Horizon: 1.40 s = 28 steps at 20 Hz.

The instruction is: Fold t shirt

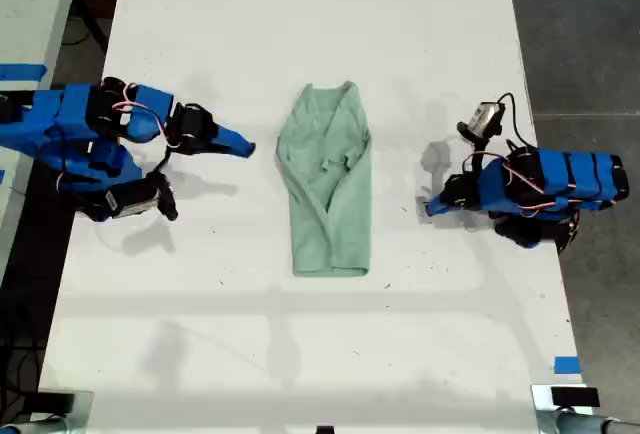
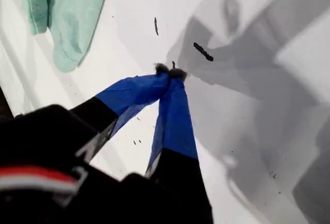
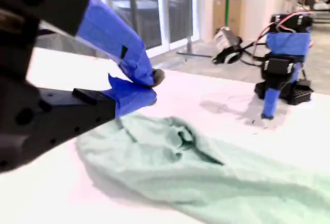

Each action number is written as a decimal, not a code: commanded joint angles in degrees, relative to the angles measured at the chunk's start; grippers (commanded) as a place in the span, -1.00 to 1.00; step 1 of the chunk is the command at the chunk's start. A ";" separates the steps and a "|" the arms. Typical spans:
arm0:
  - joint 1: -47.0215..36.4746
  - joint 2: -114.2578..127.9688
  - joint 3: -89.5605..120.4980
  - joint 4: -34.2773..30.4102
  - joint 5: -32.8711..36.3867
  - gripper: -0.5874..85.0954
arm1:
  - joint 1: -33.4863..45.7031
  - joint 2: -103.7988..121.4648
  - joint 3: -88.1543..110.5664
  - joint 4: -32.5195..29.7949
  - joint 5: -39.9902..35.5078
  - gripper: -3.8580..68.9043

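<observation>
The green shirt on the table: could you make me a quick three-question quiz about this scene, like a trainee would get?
1. True or false: the t shirt lies spread flat with both sleeves out.
2. Which holds the shirt? A: my first gripper. B: my second gripper. C: neither.
3. Fill in: the shirt lies on a white ____.

Key: 1 false, it is folded into a narrow strip. 2 C, both are shut, empty and clear of it. 3 table.
</observation>
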 commanded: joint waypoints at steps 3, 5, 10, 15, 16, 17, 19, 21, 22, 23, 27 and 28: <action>-0.79 25.14 33.31 -5.63 1.67 -0.99 | -0.44 0.70 1.49 -0.18 0.70 -0.93; -1.23 39.02 38.23 0.79 1.32 -0.99 | -0.44 0.70 1.49 -0.18 0.70 -0.93; -2.29 47.37 38.94 9.49 1.05 -0.99 | -0.44 0.70 1.58 -0.35 0.53 -0.93; -2.37 47.37 38.94 9.67 0.97 -0.99 | -0.53 0.70 1.58 -0.35 0.62 -0.93; -2.37 47.37 38.94 9.67 0.97 -0.99 | -0.53 0.70 1.58 -0.35 0.62 -0.93; -2.46 47.37 38.94 9.67 0.97 -0.99 | -0.53 0.70 1.58 -0.35 0.62 -0.93; -2.46 47.37 38.94 9.67 0.97 -0.99 | -0.53 0.70 1.58 -0.35 0.53 -0.93; -2.46 47.37 38.94 9.76 0.97 -0.99 | -0.53 0.70 1.58 -0.35 0.62 -0.93; -2.46 47.37 38.94 9.76 0.88 -0.99 | -0.53 0.70 1.58 -0.35 0.62 -0.93; -2.46 47.37 38.94 9.84 0.88 -0.99 | -0.53 0.70 1.58 -0.35 0.62 -0.93; -2.46 47.37 38.94 9.67 0.53 -0.99 | -0.62 0.70 1.58 -0.35 0.70 -0.93; -2.46 47.37 38.85 9.67 0.53 -0.99 | -0.62 0.70 1.58 -0.35 0.70 -0.93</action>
